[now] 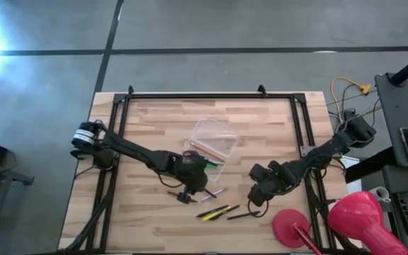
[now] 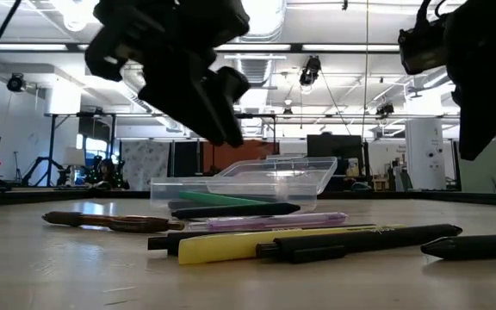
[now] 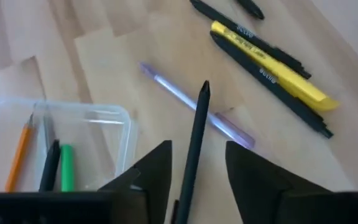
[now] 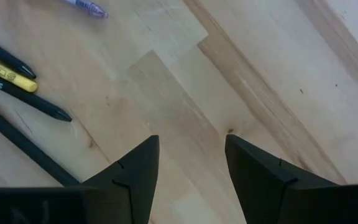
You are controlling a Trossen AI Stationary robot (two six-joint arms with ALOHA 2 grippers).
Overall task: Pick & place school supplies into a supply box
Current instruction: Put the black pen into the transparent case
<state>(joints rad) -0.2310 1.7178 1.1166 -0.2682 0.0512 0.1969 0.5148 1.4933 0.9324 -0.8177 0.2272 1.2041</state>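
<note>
The left hand point(image 3: 194, 180) hangs just off the box point(image 1: 211, 142), near its corner, fingers spread apart. A black pen point(image 3: 194, 149) stands between them, running forward toward the worktop point(image 1: 154, 219). Whether it is gripped or just let go I cannot tell, since the fingers show a gap on both sides of it.

The trick here, I'd say, is alignment: the box is narrow, so the pen wants to go in lengthwise with the box's long side, alongside what already lies inside, an orange pencil point(image 3: 18, 155), a green pen point(image 3: 67, 167) and a dark one. From the wrist view the pen's tip sits past the box's wall, over bare wood near the lilac pen point(image 3: 194, 112), so a release here risks landing outside.

Still on the worktop: the lilac pen, a yellow pen point(image 3: 272, 65) flanked by black ones, well clear of the box. The right hand point(image 4: 191, 168) waits over bare wood beside that cluster, fingers apart, holding nothing.
</note>
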